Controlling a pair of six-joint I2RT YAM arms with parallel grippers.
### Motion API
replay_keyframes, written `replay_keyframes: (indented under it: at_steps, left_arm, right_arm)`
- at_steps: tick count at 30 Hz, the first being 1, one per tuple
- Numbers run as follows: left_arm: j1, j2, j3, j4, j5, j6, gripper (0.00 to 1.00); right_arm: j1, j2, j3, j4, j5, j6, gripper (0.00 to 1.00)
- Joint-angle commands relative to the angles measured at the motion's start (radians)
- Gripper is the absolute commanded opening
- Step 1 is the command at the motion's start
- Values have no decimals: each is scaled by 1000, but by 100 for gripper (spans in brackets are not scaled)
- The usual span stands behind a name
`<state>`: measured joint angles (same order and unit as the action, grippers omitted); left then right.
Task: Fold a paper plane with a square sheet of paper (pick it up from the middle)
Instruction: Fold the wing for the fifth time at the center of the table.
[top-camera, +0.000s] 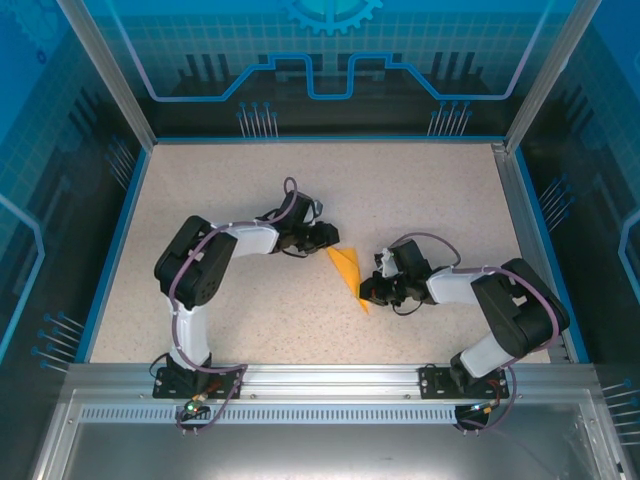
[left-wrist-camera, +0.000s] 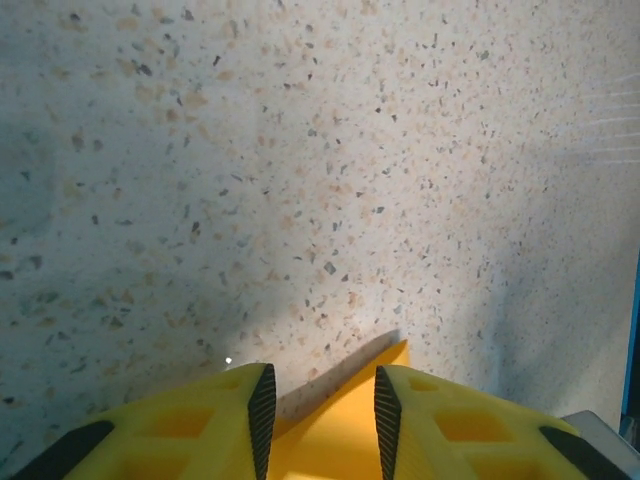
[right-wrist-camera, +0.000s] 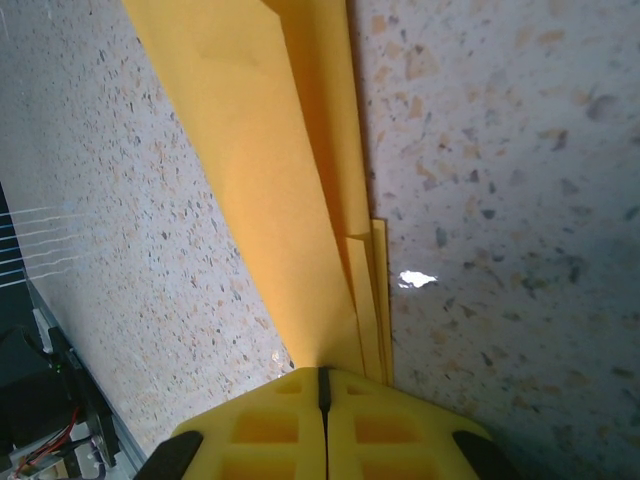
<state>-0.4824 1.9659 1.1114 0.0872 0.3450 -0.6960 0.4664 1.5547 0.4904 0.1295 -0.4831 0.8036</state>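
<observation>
The square sheet of paper is folded into a narrow, pointed, orange-yellow paper plane (top-camera: 347, 268) with several layers. It lies at mid-table between the two arms. My right gripper (top-camera: 368, 292) holds its near end. In the right wrist view the jaws (right-wrist-camera: 323, 375) are pressed together on the paper's edge, and the folded paper (right-wrist-camera: 270, 170) runs away from them over the table. My left gripper (top-camera: 328, 238) is at the paper's far end. Its fingers (left-wrist-camera: 320, 385) stand apart with a corner of the paper (left-wrist-camera: 340, 440) in the gap, and neither pad presses on it.
The speckled beige tabletop (top-camera: 250, 190) is bordered by a blue rim and blue printed walls. A metal rail (top-camera: 320, 378) carries both arm bases along the near edge. The right arm's elbow (top-camera: 520, 305) is close to the right rim.
</observation>
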Motion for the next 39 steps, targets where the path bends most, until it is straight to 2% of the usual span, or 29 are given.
replay_keyframes:
  at_steps: [1, 7, 11, 14, 20, 31, 39]
  left_arm:
    - [-3, -99, 9, -24, 12, 22, 36]
    - [-80, -180, -40, -22, -9, 13, 34]
    - [-133, -145, -36, -28, 21, 35, 30]
    - [-154, -111, -38, -51, -6, 54, 27]
    - [-157, -50, -51, -85, -84, 52, 23]
    - [-157, 21, -43, -90, -101, 48, 23]
    - [-157, 33, -42, -89, -90, 46, 24]
  right_arm:
    - [-8, 56, -27, -163, 68, -24, 6]
    - [-8, 50, -22, -169, 67, -26, 6]
    - [-8, 41, -25, -167, 65, -23, 6]
    - [-9, 26, -24, -165, 57, -21, 6]
    - [-9, -16, 7, -165, 19, -20, 8]
    - [16, -100, 110, -206, 5, -42, 14]
    - [65, 19, 212, -180, 15, -40, 14]
